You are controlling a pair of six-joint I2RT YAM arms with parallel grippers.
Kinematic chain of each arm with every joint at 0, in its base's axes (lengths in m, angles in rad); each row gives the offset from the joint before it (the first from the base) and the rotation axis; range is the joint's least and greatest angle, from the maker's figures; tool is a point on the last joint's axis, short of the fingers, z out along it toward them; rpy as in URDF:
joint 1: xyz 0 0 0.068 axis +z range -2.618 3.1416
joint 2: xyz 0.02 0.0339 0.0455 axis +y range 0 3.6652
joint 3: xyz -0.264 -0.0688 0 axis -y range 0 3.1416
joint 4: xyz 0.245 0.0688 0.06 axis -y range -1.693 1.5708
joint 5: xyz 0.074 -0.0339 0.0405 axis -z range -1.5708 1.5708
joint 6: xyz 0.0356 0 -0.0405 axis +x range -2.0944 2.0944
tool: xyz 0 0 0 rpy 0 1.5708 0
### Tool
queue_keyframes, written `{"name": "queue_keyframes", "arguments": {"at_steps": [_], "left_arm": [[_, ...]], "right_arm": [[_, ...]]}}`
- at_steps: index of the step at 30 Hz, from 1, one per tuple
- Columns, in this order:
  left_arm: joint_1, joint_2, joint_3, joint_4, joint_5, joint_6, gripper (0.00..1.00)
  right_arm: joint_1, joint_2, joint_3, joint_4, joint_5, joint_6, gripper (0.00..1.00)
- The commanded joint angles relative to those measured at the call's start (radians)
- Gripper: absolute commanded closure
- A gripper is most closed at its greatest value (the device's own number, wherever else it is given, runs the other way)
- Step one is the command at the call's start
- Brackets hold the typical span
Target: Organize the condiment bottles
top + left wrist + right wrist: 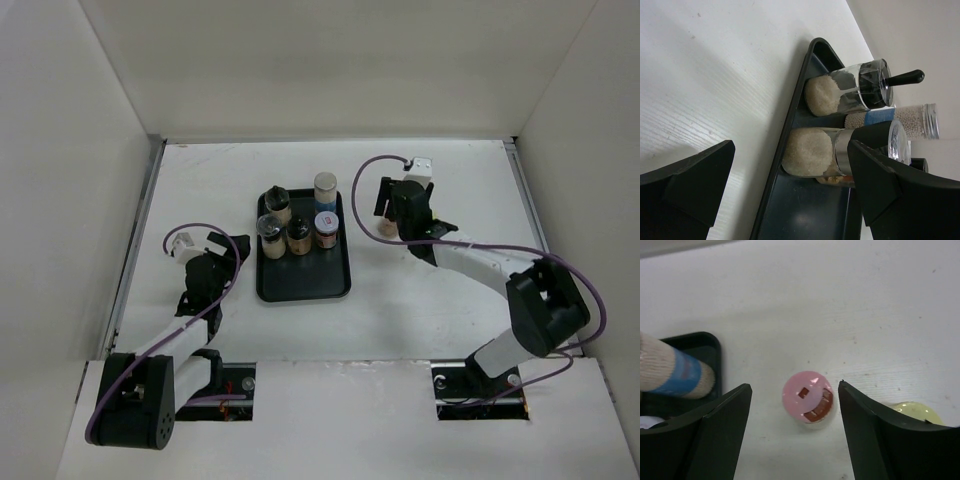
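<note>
Left gripper (790,150) is hanging over the table (200,180) at 9 o'clock of the tray (303,285). Its fingers (687,185) are spread wide and holding nothing, and a strip of white tabletop is lying between them and the tray's left rim.

Five condiment bottles are crowding the tray's 12 o'clock half:
- clear-lidded bottle (270,232) and handled black-lid bottle (277,203) along the left rim
- black-capped bottle (298,236) mid-tray
- blue-band bottle (325,190) in the far right corner
- red-and-white-topped bottle (326,228) just at its 6 o'clock

The tray's 6 o'clock half is showing bare floor.

Right gripper (794,387) is hovering at 3 o'clock of the tray. Its fingers (715,432) are wide apart, straddling the pink-capped bottle (807,400), which is standing upright on the table. A gap is showing on each side and there is no grip. In the right wrist view, the yellow-green-capped bottle (914,412) is sitting at the pink one's 3 o'clock, half hidden behind a finger.
</note>
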Motion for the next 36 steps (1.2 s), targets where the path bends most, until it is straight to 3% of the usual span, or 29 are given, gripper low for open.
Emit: {"name": "queue_keyframes", "arguments": {"at_steps": [1, 6, 11, 14, 20, 24, 31, 36], "left_arm": [[-0.005, -0.010, 0.009, 0.037, -0.006, 0.001, 0.00], [-0.008, -0.012, 0.012, 0.037, -0.010, 0.003, 0.00], [0.002, -0.002, 0.015, 0.037, 0.008, 0.001, 0.00], [0.004, -0.009, 0.011, 0.037, -0.003, 0.003, 0.00], [0.010, -0.021, 0.008, 0.033, -0.004, 0.003, 0.00], [0.012, 0.001, 0.012, 0.029, 0.013, -0.006, 0.00], [0.021, -0.019, 0.008, 0.023, 0.005, -0.005, 0.00], [0.027, -0.064, 0.003, -0.007, -0.021, 0.006, 0.00]], "right_arm": [[-0.018, 0.052, 0.050, -0.044, 0.000, -0.012, 0.22], [-0.024, 0.106, 0.070, -0.049, -0.003, -0.008, 0.23], [-0.024, 0.121, 0.073, -0.030, 0.000, 0.006, 0.52], [-0.017, 0.062, 0.040, 0.017, 0.022, -0.017, 0.58], [0.095, -0.150, -0.052, -0.007, 0.051, -0.020, 0.60], [0.247, -0.244, -0.097, -0.096, 0.030, 0.012, 0.60], [0.496, -0.121, -0.011, -0.035, -0.036, 0.057, 0.60], [0.560, 0.055, 0.124, 0.031, -0.070, 0.009, 0.59]]}}
